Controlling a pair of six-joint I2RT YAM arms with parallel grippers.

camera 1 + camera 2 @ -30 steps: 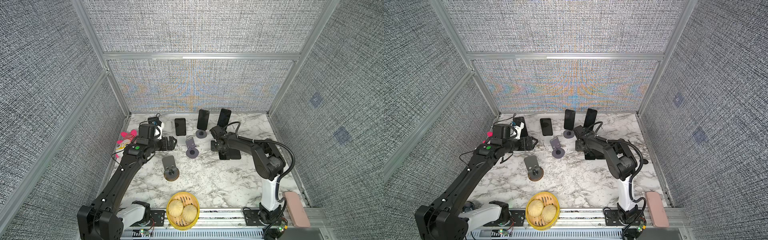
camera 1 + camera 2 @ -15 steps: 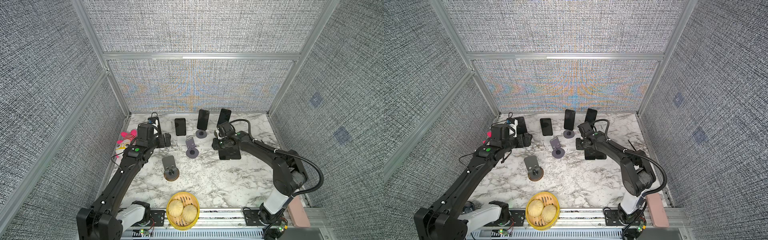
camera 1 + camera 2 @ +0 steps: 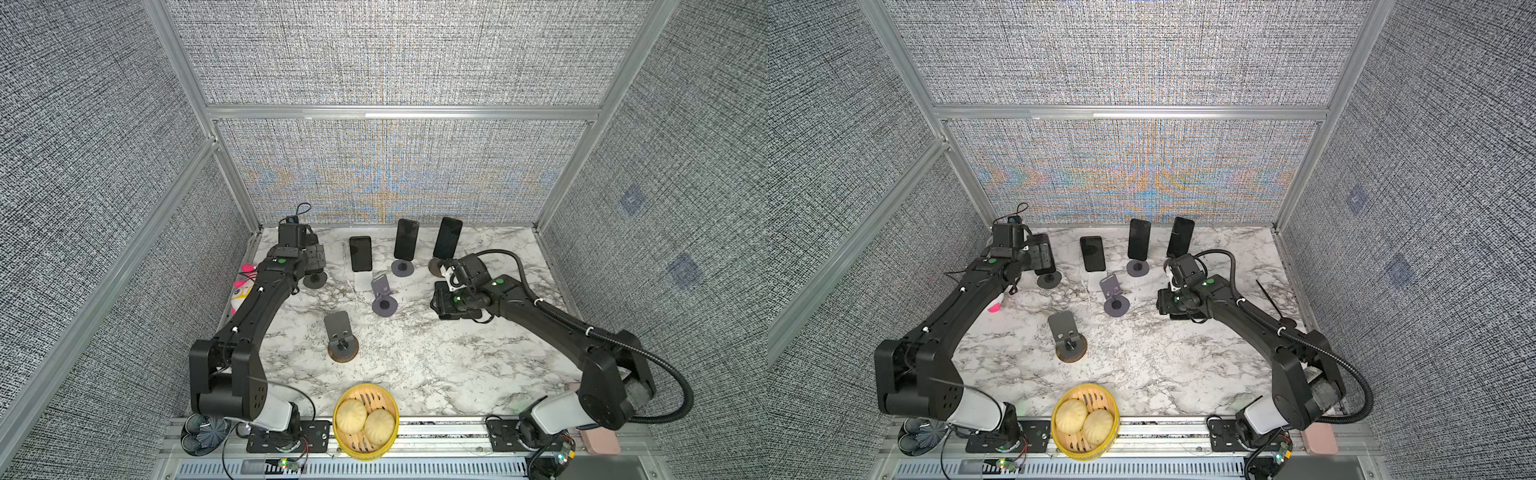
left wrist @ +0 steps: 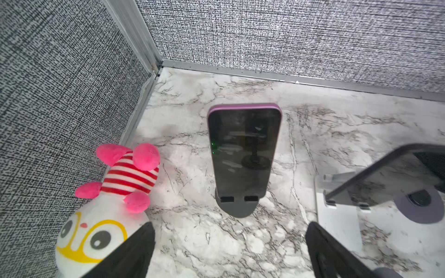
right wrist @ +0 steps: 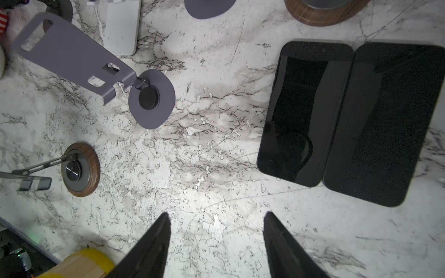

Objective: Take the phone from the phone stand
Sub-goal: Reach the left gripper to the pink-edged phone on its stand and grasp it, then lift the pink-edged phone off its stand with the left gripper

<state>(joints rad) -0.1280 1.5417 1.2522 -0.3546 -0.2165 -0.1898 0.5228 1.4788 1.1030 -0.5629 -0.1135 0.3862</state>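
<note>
Top views: marble table (image 3: 436, 365) inside a walled enclosure. The left gripper (image 3: 312, 257) sits at the far left corner, over the round base of the phone stand (image 3: 314, 281), and mostly masks the phone there. Three other propped phones (image 3: 406, 239) line the far edge, untouched. Two empty stands (image 3: 382, 291) occupy the table's middle. The right gripper (image 3: 444, 302) hangs over the right side, largely hiding what lies beneath. A bamboo steamer (image 3: 365, 419) at the near edge and a plush toy (image 3: 243, 286) at the left edge are probably bystanders. Left wrist view: the phone (image 4: 243, 149), pink-cased, leans upright in its stand with its bottom edge caught on two small lips, the toy just beside it. The fingers (image 4: 134, 252) are spread wide with nothing between, seemingly lined up to close across the phone's long edges. Right wrist view: fingers (image 5: 149, 248) apart and empty. Two flat phones (image 5: 303, 113) lie touching side by side, presumably parked clear of the stands.
</note>
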